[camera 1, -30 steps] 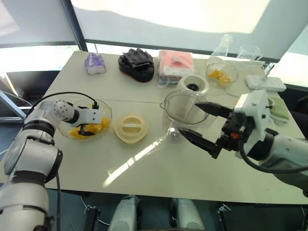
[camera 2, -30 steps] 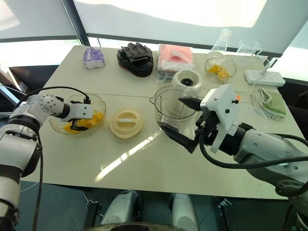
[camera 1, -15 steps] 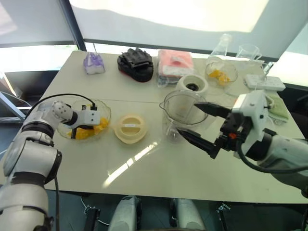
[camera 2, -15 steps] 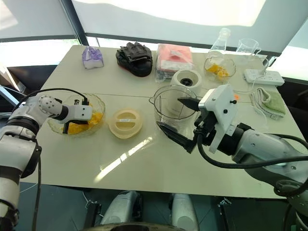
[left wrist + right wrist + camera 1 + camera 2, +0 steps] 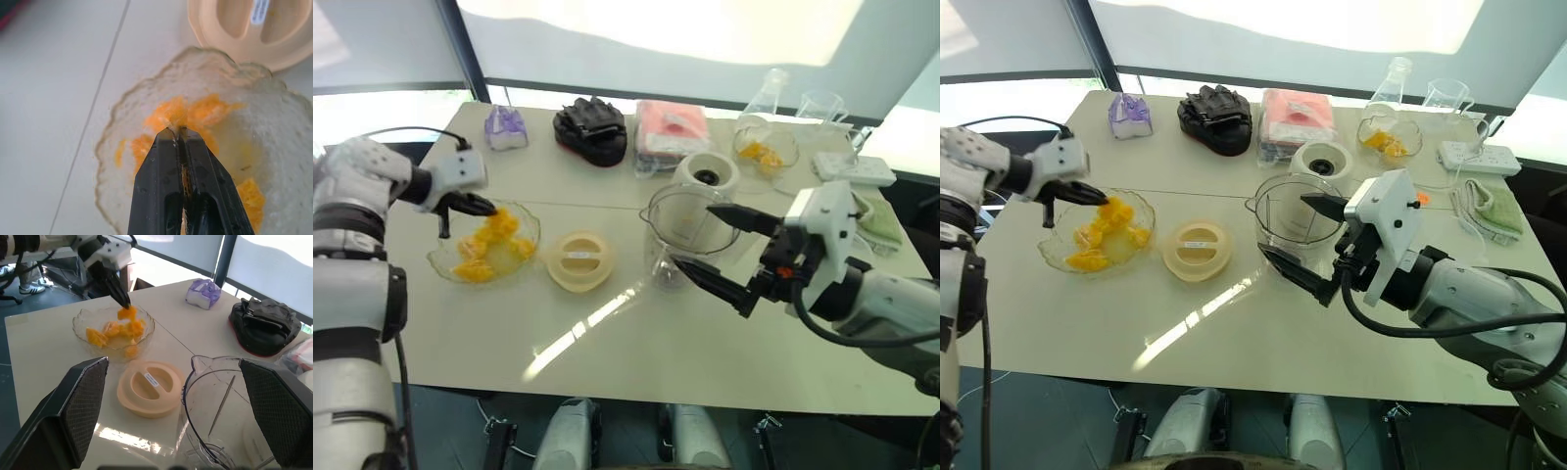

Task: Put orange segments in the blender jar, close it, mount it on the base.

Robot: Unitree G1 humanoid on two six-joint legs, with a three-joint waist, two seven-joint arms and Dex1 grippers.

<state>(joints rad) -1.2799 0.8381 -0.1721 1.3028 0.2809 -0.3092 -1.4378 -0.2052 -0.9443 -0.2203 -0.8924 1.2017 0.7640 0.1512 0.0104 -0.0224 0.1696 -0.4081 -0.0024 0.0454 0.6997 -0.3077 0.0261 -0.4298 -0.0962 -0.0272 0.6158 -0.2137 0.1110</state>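
Several orange segments (image 5: 475,264) lie in a shallow glass bowl (image 5: 442,260) at the table's left. My left gripper (image 5: 492,209) hangs just above that bowl, shut on one orange segment (image 5: 127,312) that dangles from its tips. The clear blender jar (image 5: 690,220) stands upright mid-table, empty and uncovered. My right gripper (image 5: 691,235) is open, its fingers (image 5: 78,401) spread wide at the jar's right side; contact cannot be judged. The cream base (image 5: 705,174) sits just behind the jar.
A flat cream lid (image 5: 578,259) lies between bowl and jar. Along the far edge are a purple packet (image 5: 506,127), a black glove (image 5: 592,127), a pink pack (image 5: 671,132), a small bowl of orange pieces (image 5: 764,152), a flask (image 5: 766,93), a beaker (image 5: 819,106) and a power strip (image 5: 852,168).
My left gripper shut on a segment inside the bowl and rose out of it, almost straight up. The right arm stayed put.
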